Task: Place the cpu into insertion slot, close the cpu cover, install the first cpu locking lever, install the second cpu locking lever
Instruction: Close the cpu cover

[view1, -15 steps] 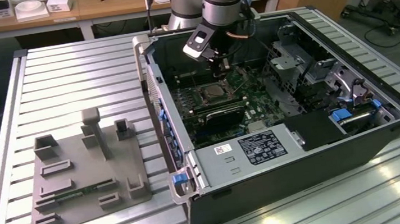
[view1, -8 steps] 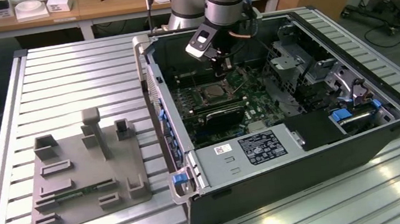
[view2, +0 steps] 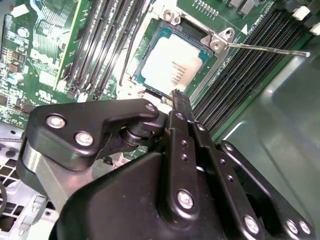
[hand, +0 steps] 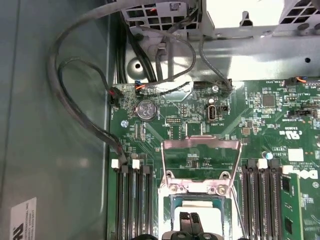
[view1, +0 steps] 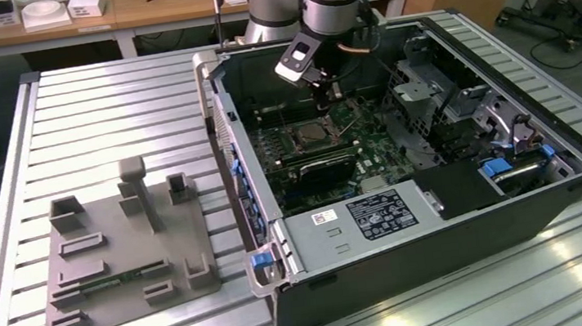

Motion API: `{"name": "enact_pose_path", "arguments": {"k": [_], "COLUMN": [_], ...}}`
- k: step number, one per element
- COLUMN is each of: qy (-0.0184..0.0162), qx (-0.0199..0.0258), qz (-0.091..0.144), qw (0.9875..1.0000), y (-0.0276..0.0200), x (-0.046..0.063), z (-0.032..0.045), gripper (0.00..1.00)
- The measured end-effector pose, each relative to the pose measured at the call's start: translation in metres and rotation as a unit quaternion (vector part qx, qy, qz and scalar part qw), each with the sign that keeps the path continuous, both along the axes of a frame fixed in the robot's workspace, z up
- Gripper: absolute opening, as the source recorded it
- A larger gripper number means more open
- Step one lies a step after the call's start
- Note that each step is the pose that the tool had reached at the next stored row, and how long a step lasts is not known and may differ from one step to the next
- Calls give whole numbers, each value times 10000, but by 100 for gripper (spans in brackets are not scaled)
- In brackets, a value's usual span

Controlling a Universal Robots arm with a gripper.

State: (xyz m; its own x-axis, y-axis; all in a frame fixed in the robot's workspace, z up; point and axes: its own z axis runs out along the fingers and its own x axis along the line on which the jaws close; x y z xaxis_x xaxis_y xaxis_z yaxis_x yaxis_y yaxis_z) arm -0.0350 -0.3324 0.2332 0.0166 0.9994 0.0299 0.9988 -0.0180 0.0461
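While the cpu (view2: 172,65) lay in the insertion slot (view2: 150,45), the cpu cover (hand: 200,145) stood open. The closed hand (view1: 325,101) hung at the slot's twelve o'clock in the exterior view.

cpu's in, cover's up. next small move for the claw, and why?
Probably bring the claw to the raised cpu cover and tip it down over the cpu. The cpu already lies in the insertion slot, the cover stands open with board showing through its window, and the claw, shut and empty, hangs just over the cpu.
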Motion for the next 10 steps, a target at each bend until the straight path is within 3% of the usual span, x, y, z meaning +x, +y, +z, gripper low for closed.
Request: {"name": "enact_pose_path", "arguments": {"k": [4, 10], "qy": [0, -1], "qx": [0, 0], "qz": [0, 0], "qw": [10000, 10000], "y": [0, 0], "x": [0, 0], "z": [82, 93], "gripper": [11, 11]}}
